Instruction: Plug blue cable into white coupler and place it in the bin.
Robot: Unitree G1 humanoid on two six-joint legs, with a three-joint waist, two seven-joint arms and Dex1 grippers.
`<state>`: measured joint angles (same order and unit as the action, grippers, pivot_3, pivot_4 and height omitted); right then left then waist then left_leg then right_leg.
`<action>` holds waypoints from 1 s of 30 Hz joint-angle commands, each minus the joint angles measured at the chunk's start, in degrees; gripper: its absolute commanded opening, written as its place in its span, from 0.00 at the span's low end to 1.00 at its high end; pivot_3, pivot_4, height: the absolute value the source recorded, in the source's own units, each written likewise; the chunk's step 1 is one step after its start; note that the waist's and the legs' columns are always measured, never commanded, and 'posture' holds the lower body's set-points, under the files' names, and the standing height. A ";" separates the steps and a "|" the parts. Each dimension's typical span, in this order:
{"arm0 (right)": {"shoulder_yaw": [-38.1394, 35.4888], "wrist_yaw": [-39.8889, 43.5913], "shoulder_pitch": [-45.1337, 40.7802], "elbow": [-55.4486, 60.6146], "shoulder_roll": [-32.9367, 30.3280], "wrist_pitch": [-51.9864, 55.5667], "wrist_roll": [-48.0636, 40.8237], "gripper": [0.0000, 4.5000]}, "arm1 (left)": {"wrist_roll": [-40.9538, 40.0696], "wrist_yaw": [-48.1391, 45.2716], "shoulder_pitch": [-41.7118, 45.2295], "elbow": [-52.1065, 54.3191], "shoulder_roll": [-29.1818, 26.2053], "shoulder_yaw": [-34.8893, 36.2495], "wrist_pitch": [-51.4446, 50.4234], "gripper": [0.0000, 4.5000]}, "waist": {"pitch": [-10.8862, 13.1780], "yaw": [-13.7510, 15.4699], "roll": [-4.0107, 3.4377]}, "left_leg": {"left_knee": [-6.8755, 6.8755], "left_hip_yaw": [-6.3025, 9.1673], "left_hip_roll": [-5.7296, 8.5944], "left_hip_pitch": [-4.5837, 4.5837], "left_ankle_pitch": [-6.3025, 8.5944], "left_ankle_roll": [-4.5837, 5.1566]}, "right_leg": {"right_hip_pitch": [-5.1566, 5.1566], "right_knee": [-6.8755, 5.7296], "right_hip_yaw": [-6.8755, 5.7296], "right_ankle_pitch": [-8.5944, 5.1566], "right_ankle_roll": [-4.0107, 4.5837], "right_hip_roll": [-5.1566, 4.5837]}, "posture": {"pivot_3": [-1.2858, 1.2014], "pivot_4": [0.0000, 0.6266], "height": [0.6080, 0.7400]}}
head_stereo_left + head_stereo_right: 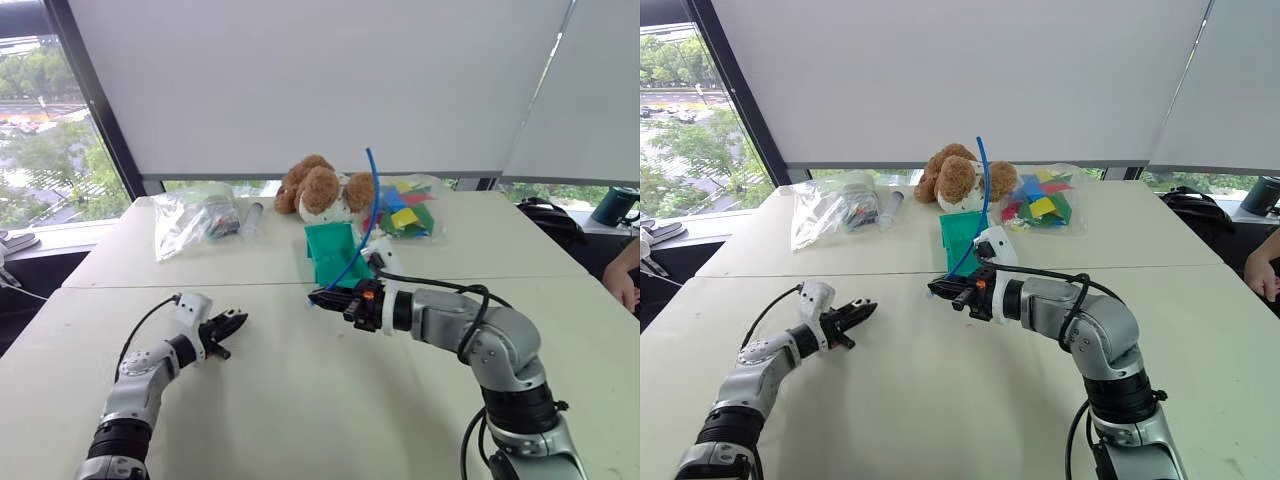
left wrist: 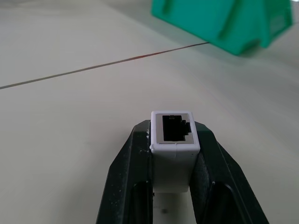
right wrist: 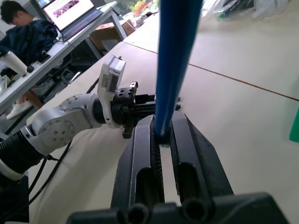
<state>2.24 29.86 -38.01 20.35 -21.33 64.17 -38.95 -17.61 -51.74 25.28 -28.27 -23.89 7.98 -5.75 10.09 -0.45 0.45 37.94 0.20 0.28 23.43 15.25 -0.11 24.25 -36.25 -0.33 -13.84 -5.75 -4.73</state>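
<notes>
The white coupler [image 2: 173, 140] is seen clamped between the two black fingers of the left pincer [image 1: 232, 327], jaws closed onto its sides, its open socket facing away from the wrist; in the head view this pincer is found low over the tabletop [image 1: 300, 400] at approx. 8 o'clock of the scene, pointed toward the right pincer. The right pincer [image 1: 322, 298] is held near scene centre, jaws nearly together & gripped on the blue cable [image 1: 372, 200] close to its lower end; from there the cable is seen rising in a stiff arc toward 12 o'clock, its free end up in front of the window blind. The plug itself can't be made out. The 2 pincers are apart, w/ a gap of bare tabletop between them; cable & coupler are not joined. The bin [image 1: 330, 252] is set on the tabletop just beyond the right pincer, at approx. 12 o'clock from it, on the far side of the seam between the two tabletop panels. Behind the bin a brown-and-white plush dog [image 1: 320, 188] is laid; a clear bag of coloured pieces [image 1: 408, 212] is at the bin's 2 o'clock, & another clear bag [image 1: 192, 220] w/ a grey tube [image 1: 251, 217] beside it at the bin's 10 o'clock. In the right wrist view a person [image 3: 23, 28] is seen seated at a desk w/ a laptop [image 3: 72, 11].
</notes>
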 commanded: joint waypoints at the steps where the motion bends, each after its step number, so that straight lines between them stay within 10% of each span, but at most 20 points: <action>1: 1.28 3.75 -1.15 2.67 -5.77 -2.68 1.73 0.00 | -1.71 -7.46 1.33 6.69 0.80 -5.39 -3.03 0.09 | 0.00 0.10 0.01 | 0.01 0.00 0.02 0.01 0.00 0.00 | -0.01 0.02 0.00 0.00 0.00 -0.02 | 0.52 0.24 1.00; 11: 12.72 25.02 -2.70 -1.56 -22.64 -22.94 14.24 0.00 | 6.18 -21.36 10.04 0.77 4.48 -21.23 4.91 0.09 | 0.01 -0.26 0.01 | 0.03 -0.05 0.02 0.03 0.00 0.01 | 0.00 0.09 -0.02 0.00 0.00 0.21 | 0.52 0.24 1.00; 30: 22.95 34.62 -4.02 -15.43 -16.11 -39.25 29.62 0.00 | 13.95 -21.11 17.57 -22.38 11.23 -23.98 26.26 0.09 | 0.01 0.34 0.05 | 0.22 -0.01 0.02 0.03 0.00 0.01 | -0.12 0.08 -0.01 0.04 -0.08 0.11 | 0.52 0.24 1.00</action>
<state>25.48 63.98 -40.19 4.90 -37.52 26.57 -10.66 -5.42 -72.65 43.02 -49.57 -12.33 -15.77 20.66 10.09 -0.11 0.50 38.16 0.19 0.30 23.46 15.25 -0.10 24.13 -36.17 -0.34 -13.80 -5.83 -4.62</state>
